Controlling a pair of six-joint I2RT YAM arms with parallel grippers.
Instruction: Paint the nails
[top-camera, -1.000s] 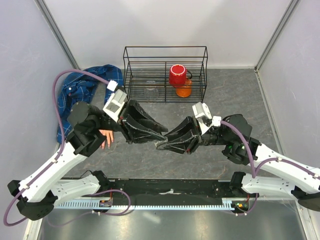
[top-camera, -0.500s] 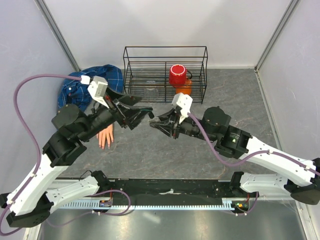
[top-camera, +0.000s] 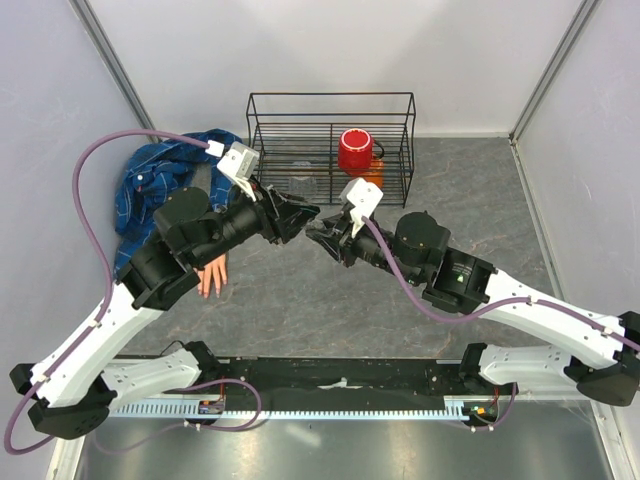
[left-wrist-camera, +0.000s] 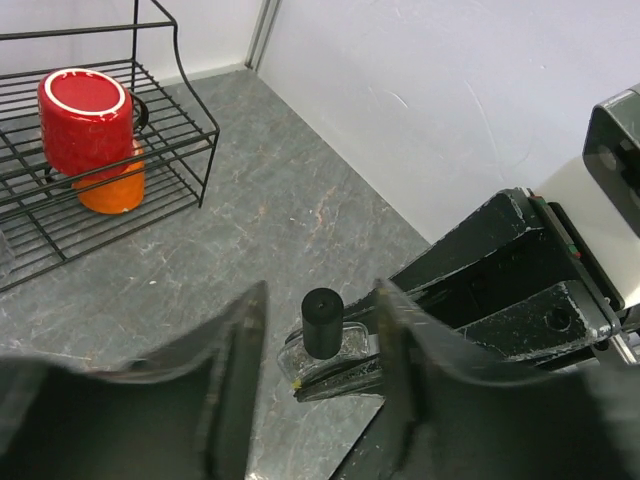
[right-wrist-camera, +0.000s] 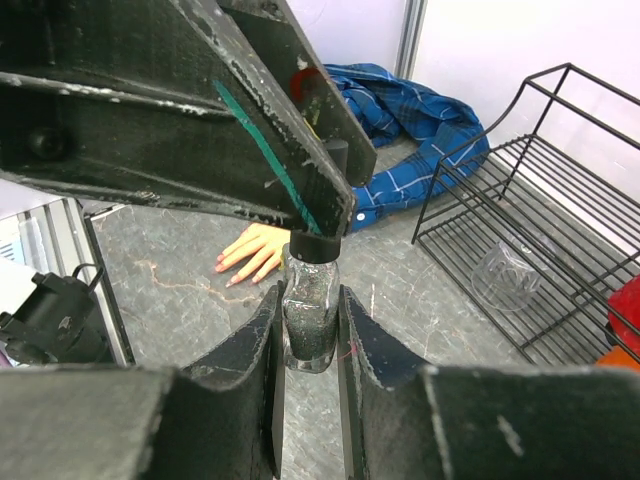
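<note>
At the wrists we see what the top view hides: right gripper (right-wrist-camera: 310, 335) pinching the polish bottle (right-wrist-camera: 311, 312), left gripper (left-wrist-camera: 320, 345) spread around its cap (left-wrist-camera: 322, 318). The nails (right-wrist-camera: 231, 283) show as tiny pale tips.

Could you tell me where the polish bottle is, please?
In the right wrist view, the bottle sits clamped in the right tool, its cap between the fingers of the left tool.

Left arm (top-camera: 120, 300), right arm (top-camera: 540, 312) reach inward; left fingers (left-wrist-camera: 228, 395) parted, right fingers (right-wrist-camera: 262, 400) clamp bottle (right-wrist-camera: 310, 320).
</note>
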